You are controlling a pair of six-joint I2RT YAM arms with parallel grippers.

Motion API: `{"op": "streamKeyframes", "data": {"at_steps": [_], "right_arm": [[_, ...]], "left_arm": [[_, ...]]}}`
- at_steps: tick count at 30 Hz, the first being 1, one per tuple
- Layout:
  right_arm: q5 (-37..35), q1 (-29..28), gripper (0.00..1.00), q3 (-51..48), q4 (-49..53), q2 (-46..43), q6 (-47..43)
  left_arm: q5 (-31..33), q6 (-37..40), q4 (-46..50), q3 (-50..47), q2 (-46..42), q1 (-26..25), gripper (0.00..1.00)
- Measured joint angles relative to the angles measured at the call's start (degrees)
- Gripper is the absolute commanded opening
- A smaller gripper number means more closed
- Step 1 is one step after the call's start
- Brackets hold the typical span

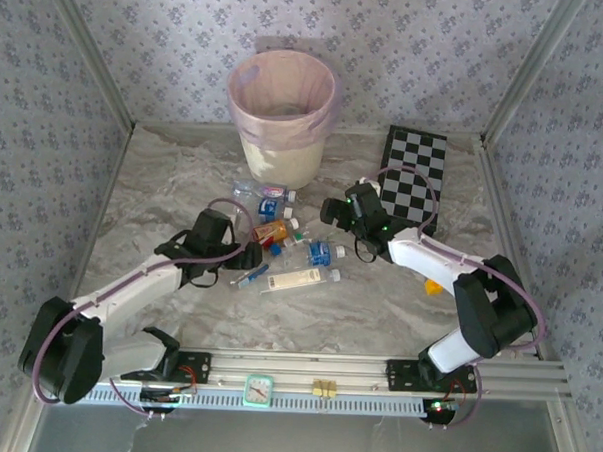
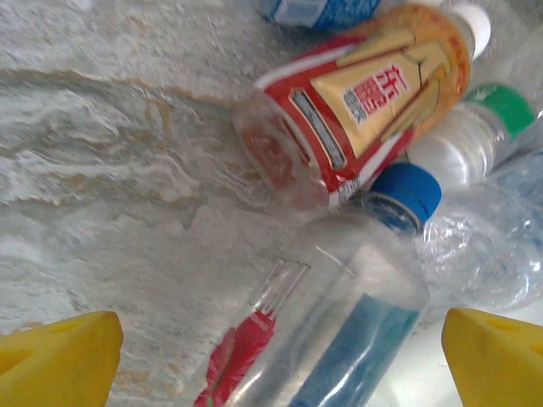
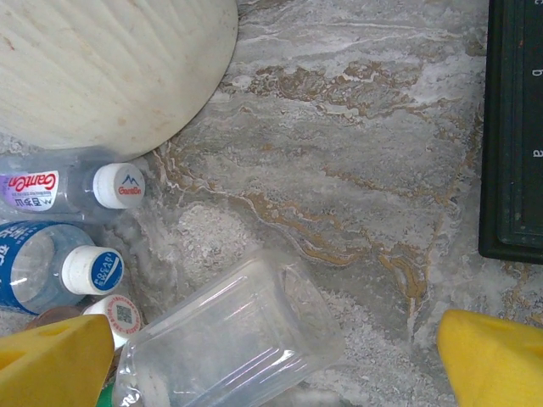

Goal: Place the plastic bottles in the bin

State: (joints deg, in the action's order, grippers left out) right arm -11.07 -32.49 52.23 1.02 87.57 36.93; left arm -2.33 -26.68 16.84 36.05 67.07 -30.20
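Observation:
The plastic bottles lie in a heap on the marble table in front of the bin, a cream wastebasket with a pink liner. My left gripper is open at the heap's left edge. Its yellow fingers stand wide on either side of a clear blue-labelled bottle, beside the orange-labelled bottle. My right gripper is open at the heap's right side. Its fingers stand wide apart over a clear unlabelled bottle. White-capped bottles lie by the bin's base.
The flat checkerboard lies at the back right, its dark edge close to my right gripper. A long cream bottle lies at the heap's near side. A small orange object sits under the right arm. Papered walls enclose the table.

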Motion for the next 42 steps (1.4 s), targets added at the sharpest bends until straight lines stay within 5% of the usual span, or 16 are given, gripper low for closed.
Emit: {"op": "streamKeyframes", "data": {"at_steps": [11,22,32,42], "right_arm": [[0.0,0.2,1.0,0.0,0.0,0.4,0.2],[0.0,0.7,1.0,0.0,0.0,0.4,0.2],[0.0,1.0,1.0,-0.8,-0.5,0.4,0.2],[0.0,1.0,1.0,-1.1,-1.2,0.3,0.6]], "left_arm": [[2.3,1.0,2.7,2.5,9.4,-6.8,0.92],[8.0,2.2,6.0,7.2,17.9,-10.5,0.76],[9.8,1.9,7.0,7.3,18.3,-10.5,0.56],[10.7,0.2,7.2,5.8,13.0,-10.5,0.49]]}}
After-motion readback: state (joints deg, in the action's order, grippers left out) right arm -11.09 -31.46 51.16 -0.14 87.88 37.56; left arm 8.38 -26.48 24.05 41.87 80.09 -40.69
